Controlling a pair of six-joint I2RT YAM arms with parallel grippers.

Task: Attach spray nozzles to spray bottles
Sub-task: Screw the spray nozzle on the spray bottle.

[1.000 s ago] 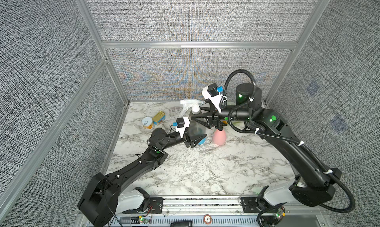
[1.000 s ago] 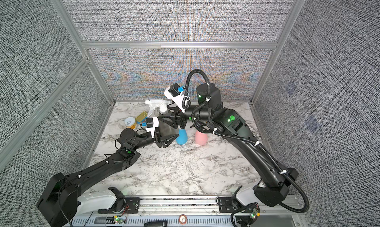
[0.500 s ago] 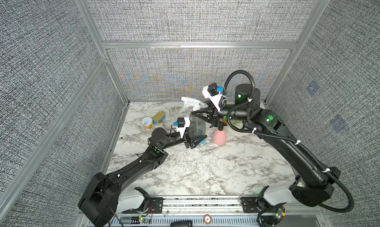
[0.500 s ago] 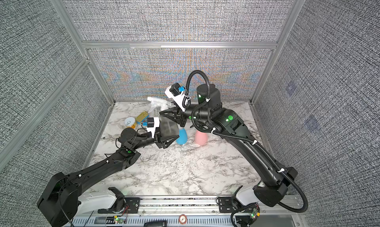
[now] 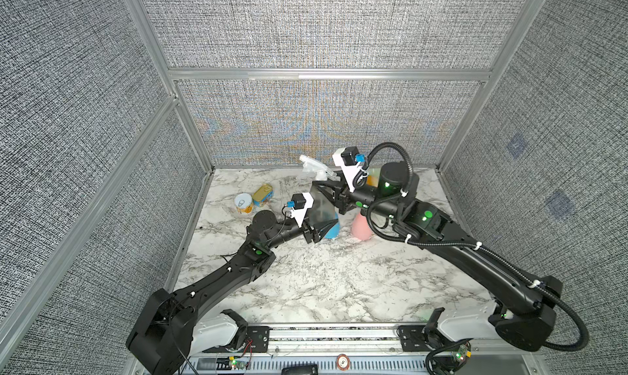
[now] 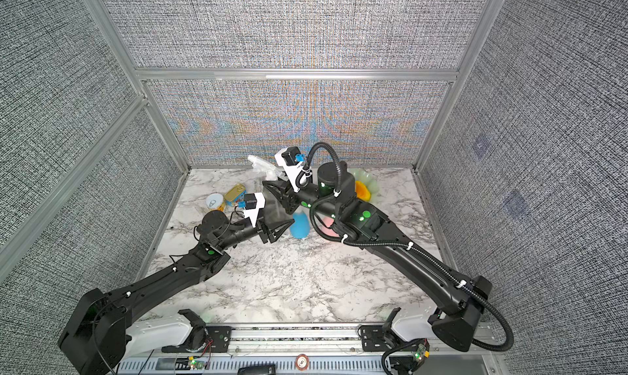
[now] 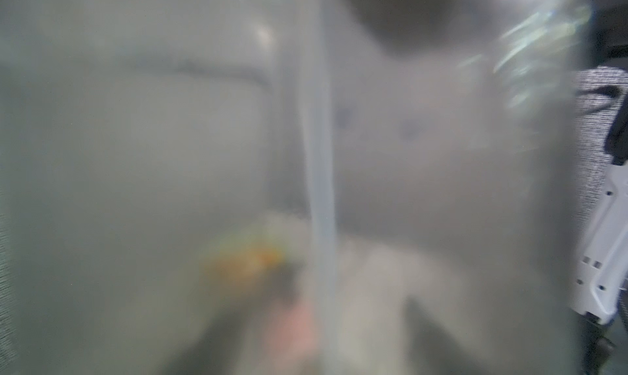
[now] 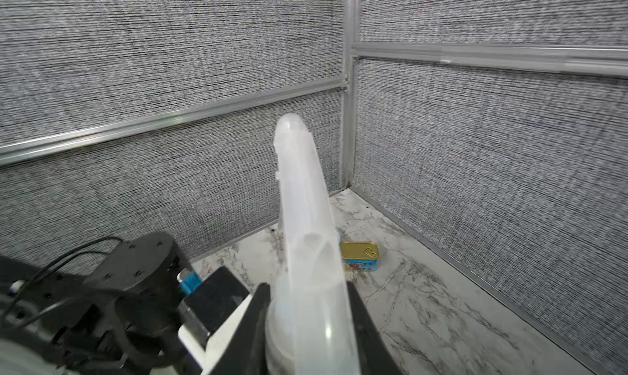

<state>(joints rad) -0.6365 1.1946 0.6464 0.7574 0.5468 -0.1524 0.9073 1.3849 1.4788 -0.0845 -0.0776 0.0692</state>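
Observation:
My left gripper (image 5: 324, 215) is shut on the translucent smoky grey spray bottle (image 5: 321, 208), holding it upright above the table. That bottle's wall (image 7: 170, 152) fills the left wrist view, and a pale dip tube (image 7: 319, 152) runs down inside it. My right gripper (image 5: 319, 186) is shut on a translucent white spray nozzle (image 5: 314, 166) at the bottle's neck. In the right wrist view the nozzle (image 8: 302, 220) sits between both black fingers (image 8: 360, 322). A blue spray bottle (image 6: 299, 227) and a pink one (image 5: 360, 229) stand just behind, without nozzles.
A round tin (image 5: 243, 203) and a yellow rectangular tin (image 5: 263, 195) lie at the back left. A pale green bowl (image 6: 365, 181) with something orange in it stands at the back right, partly behind the right arm. Fabric walls close in three sides.
The right gripper's fingers have closed on the nozzle, and the nozzle's head has tilted a little toward the back wall. The left arm and the grey bottle have stayed in place.

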